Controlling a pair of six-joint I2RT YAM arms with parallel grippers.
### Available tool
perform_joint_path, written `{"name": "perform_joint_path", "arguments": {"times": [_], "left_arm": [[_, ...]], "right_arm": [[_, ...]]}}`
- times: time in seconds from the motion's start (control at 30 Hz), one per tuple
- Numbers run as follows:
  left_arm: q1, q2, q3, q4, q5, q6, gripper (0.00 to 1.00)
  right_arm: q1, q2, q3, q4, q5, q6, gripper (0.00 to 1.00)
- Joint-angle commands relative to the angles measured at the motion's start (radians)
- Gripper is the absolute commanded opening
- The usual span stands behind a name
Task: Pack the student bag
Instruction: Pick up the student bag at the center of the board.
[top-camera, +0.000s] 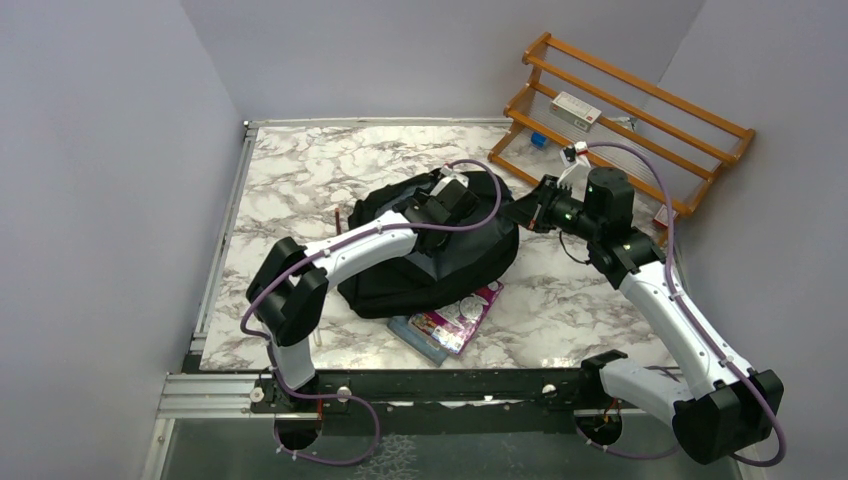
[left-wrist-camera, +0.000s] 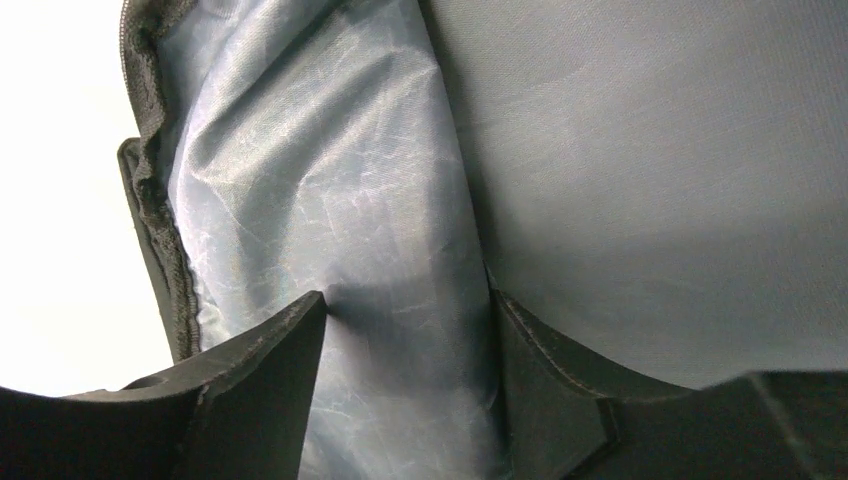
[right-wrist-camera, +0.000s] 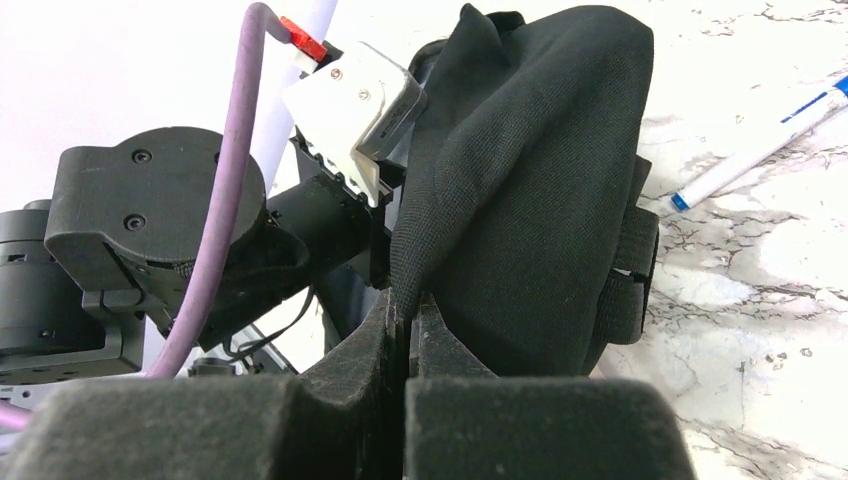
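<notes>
The student bag (top-camera: 430, 265), a black soft backpack, lies in the middle of the marble table. My left gripper (top-camera: 450, 200) reaches into its opening. In the left wrist view the left gripper (left-wrist-camera: 405, 300) is open, with grey inner lining (left-wrist-camera: 380, 200) bulging between the spread fingers and the zip edge (left-wrist-camera: 150, 200) at the left. My right gripper (top-camera: 522, 213) is at the bag's right edge. In the right wrist view the right gripper (right-wrist-camera: 405, 305) is shut on a fold of the bag's black fabric (right-wrist-camera: 530, 200) and holds it up.
A book and a colourful packet (top-camera: 450, 318) lie at the bag's near edge, partly under it. A red pencil (top-camera: 338, 220) lies left of the bag. A wooden rack (top-camera: 625, 120) holding small items stands at the back right. A pen (right-wrist-camera: 760, 145) lies on the table.
</notes>
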Motion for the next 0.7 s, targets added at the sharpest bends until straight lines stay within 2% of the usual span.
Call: {"name": "perform_joint_path", "arguments": {"times": [0.0,0.07,0.23,0.33,0.57,0.67], "left_arm": [[-0.005,-0.003,-0.007,-0.047,-0.091,0.035,0.58],[-0.006,-0.009,0.005,-0.052,-0.091,0.037,0.49],[-0.005,-0.053,0.065,-0.068,-0.059,0.043,0.18],[-0.006,-0.097,0.101,-0.077,-0.034,0.045,0.09],[0.0,-0.185,0.229,-0.084,0.022,0.16,0.0],[0.031,-0.205,0.303,-0.085,0.031,0.207,0.0]], "right_arm": [[-0.001,-0.025,-0.009,0.07,-0.008,0.014,0.01],[-0.001,-0.029,-0.011,0.065,0.006,0.017,0.01],[-0.001,-0.049,-0.012,0.044,0.065,0.029,0.01],[0.0,-0.055,0.0,0.034,0.096,0.047,0.01],[-0.001,-0.04,0.073,0.046,0.116,0.084,0.01],[-0.001,-0.011,0.119,0.061,0.101,0.091,0.01]]}}
